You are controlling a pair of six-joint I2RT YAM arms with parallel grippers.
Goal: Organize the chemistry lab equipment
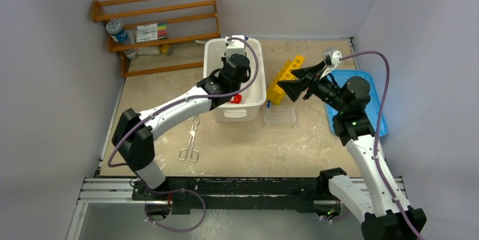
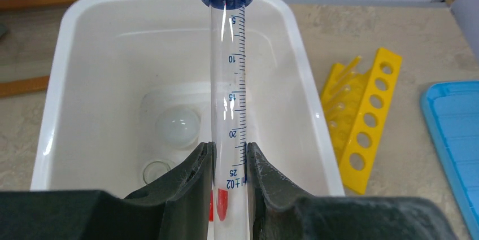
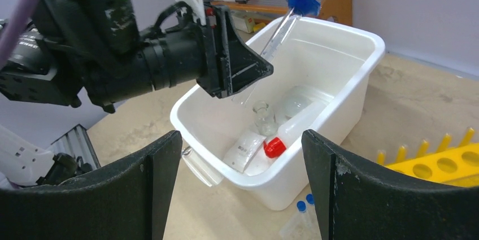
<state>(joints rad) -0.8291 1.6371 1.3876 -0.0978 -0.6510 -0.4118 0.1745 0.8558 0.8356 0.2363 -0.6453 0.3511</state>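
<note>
Graduated cylinder: tilted over white bin, blue base uppermost.
Left gripper: clamped on cylinder near its 25 mark.
Right gripper: fingers spread wide, holding nothing.
Tongs: on table, beside bin.

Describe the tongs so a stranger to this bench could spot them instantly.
Find the white plastic bin in the middle of the table. On the bare tabletop just left of its near corner lie the metal tongs. Unlike the yellow plastic rack on the bin's other side, they are slim and silver, with two scissor-style finger loops at the near end.
</note>
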